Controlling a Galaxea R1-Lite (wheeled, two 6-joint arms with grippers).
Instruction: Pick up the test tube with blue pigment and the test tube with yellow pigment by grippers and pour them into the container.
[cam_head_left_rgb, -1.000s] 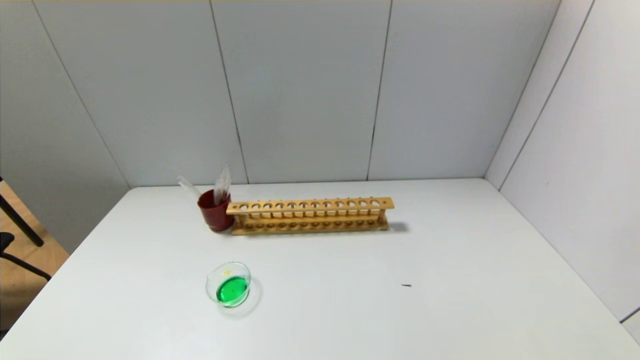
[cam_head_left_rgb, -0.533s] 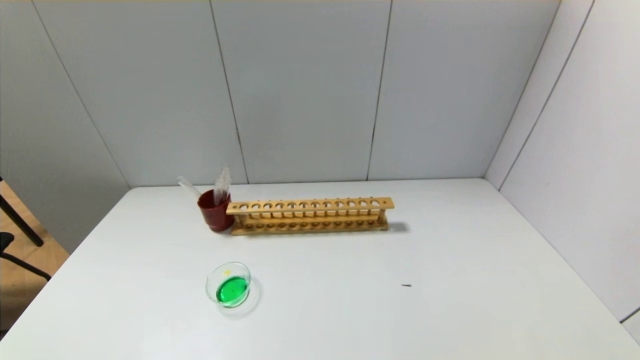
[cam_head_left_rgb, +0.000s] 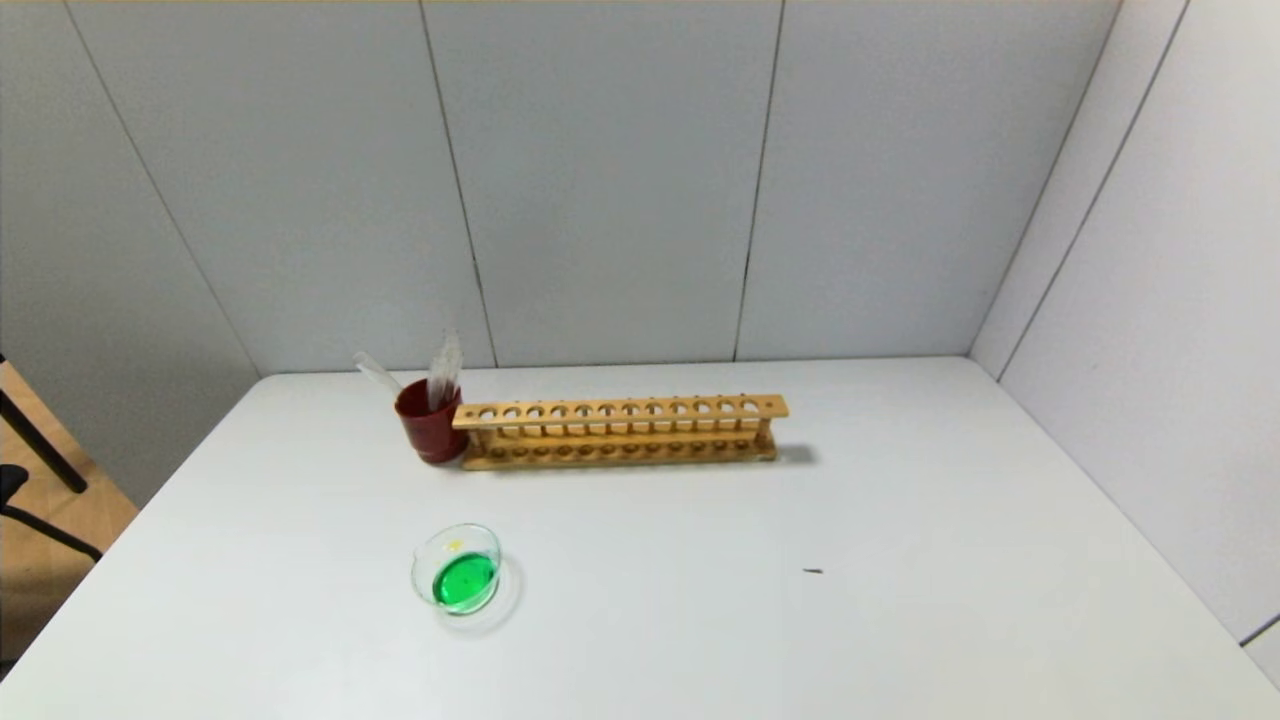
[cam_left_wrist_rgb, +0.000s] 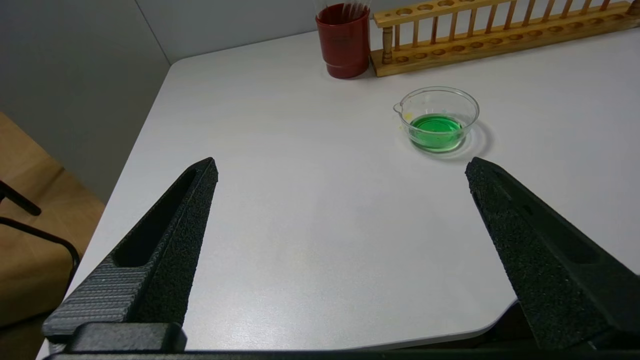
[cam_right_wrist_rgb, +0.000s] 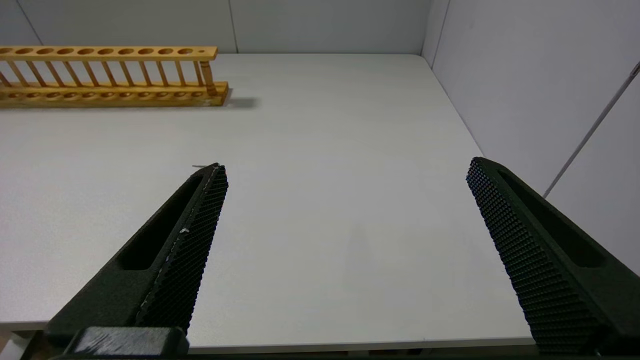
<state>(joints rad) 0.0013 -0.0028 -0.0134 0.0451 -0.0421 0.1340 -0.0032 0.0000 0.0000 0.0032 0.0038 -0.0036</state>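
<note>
The container (cam_head_left_rgb: 457, 568) is a low clear glass beaker with green liquid in it, on the table's near left; it also shows in the left wrist view (cam_left_wrist_rgb: 438, 120). No blue-tipped or yellow-tipped tube shows. Clear tubes (cam_head_left_rgb: 443, 372) stand in the dark red cup (cam_head_left_rgb: 429, 422); I cannot tell their contents. My left gripper (cam_left_wrist_rgb: 340, 167) is open and empty over the table's near left edge, short of the container. My right gripper (cam_right_wrist_rgb: 345, 167) is open and empty over the near right edge. Neither gripper shows in the head view.
An empty wooden tube rack (cam_head_left_rgb: 620, 431) stands at the back middle, right beside the red cup (cam_left_wrist_rgb: 343, 40); it also shows in the right wrist view (cam_right_wrist_rgb: 110, 75). A small dark speck (cam_head_left_rgb: 812, 571) lies on the white table (cam_head_left_rgb: 900, 560). Grey walls close the back and right.
</note>
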